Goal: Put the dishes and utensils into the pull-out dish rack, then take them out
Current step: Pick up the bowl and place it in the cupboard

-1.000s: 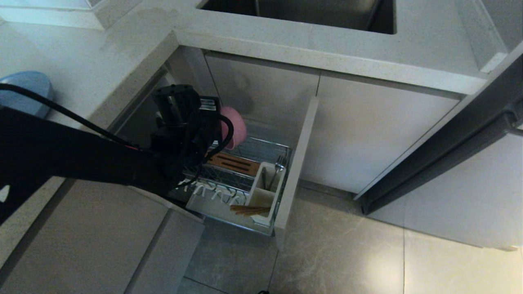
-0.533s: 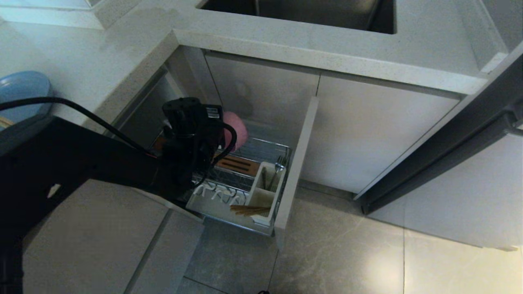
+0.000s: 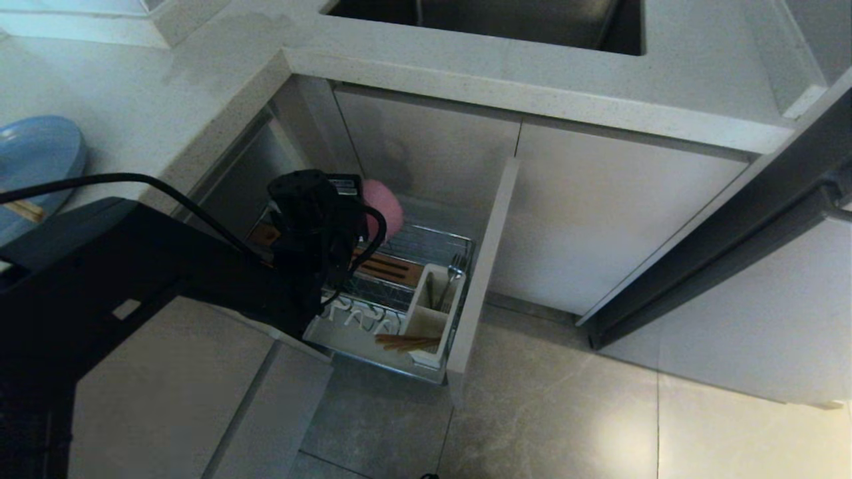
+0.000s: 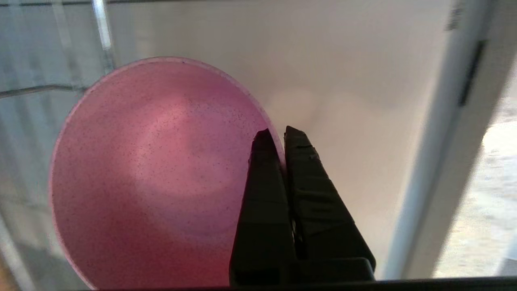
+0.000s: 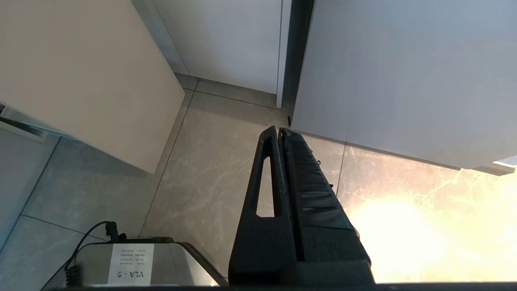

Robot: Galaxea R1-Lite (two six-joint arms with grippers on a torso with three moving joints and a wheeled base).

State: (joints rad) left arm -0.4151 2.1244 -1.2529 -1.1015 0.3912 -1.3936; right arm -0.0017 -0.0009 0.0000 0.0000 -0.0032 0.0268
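Observation:
My left gripper (image 4: 276, 135) is shut on the rim of the pink bowl (image 4: 157, 173), one finger inside and one outside. In the head view the bowl (image 3: 387, 205) hangs tilted just above the back of the pull-out dish rack (image 3: 436, 241), past my black left wrist (image 3: 313, 219). The rack's wooden strip (image 3: 389, 266), white pegs (image 3: 359, 320) and white caddy (image 3: 434, 301) sit below. Light-brown chopsticks (image 3: 407, 342) rest in the caddy's near compartment, sticking out over its left edge. The blue plate (image 3: 36, 153) rests on the counter at far left. My right gripper (image 5: 279, 130) is shut and empty above the floor.
The rack's beige front panel (image 3: 482, 279) stands out from the cabinet doors (image 3: 599, 219). The countertop edge (image 3: 532, 100) overhangs the rack, with a sink (image 3: 506, 20) behind. Metal cutlery (image 3: 454, 267) stands in the caddy. A short brown stick (image 3: 23, 209) lies on the plate's near edge.
My left arm has come down and further over the rack, carrying the pink bowl lower toward the wire basket. The right arm has not moved.

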